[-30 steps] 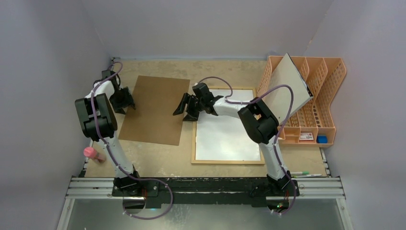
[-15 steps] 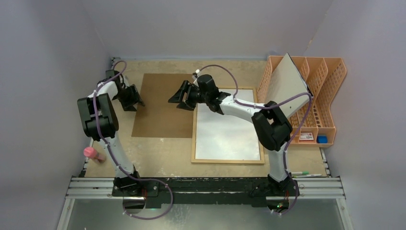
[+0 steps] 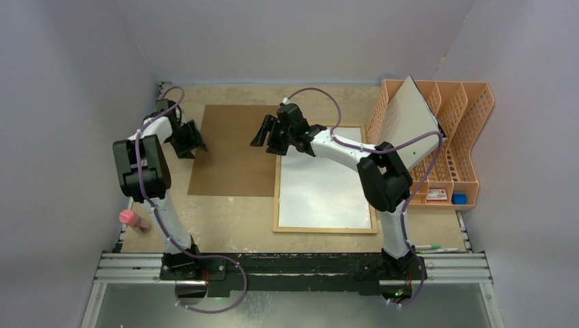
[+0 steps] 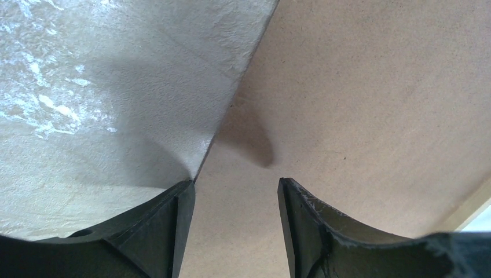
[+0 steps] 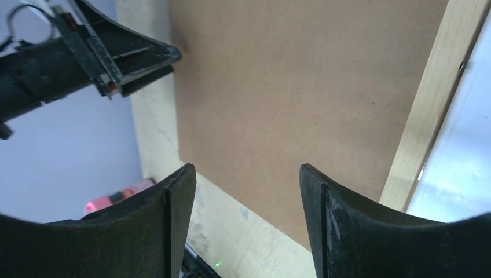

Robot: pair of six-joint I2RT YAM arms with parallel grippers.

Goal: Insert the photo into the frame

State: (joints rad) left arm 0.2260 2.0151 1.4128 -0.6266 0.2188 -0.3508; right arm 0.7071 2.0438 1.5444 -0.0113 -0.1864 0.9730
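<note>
The frame (image 3: 326,231) lies flat right of centre, a light-wood rectangle with a pale, shiny inside. Its wooden rail (image 5: 428,104) shows in the right wrist view. Its brown fibreboard back (image 3: 232,154) lies loose on the table against the frame's left side. The photo is out of view. My left gripper (image 3: 196,142) is open over the board's left edge (image 4: 231,98), nothing between its fingers. My right gripper (image 3: 266,140) hovers open and empty above the board's right part (image 5: 289,87). In the wrist views the left gripper (image 4: 236,184) and right gripper (image 5: 246,168) both stand wide.
An orange file rack (image 3: 471,137) stands at the right with a grey-white board (image 3: 410,119) leaning in it and small items in its front trays. A pink object (image 3: 133,219) lies at the table's left edge. Pens (image 3: 433,248) lie near the right arm's base.
The brown board has turned from slanted to square beside the frame and shifted toward the back. The right gripper rose and moved back; the left gripper moved mostly to the right and slightly back.
</note>
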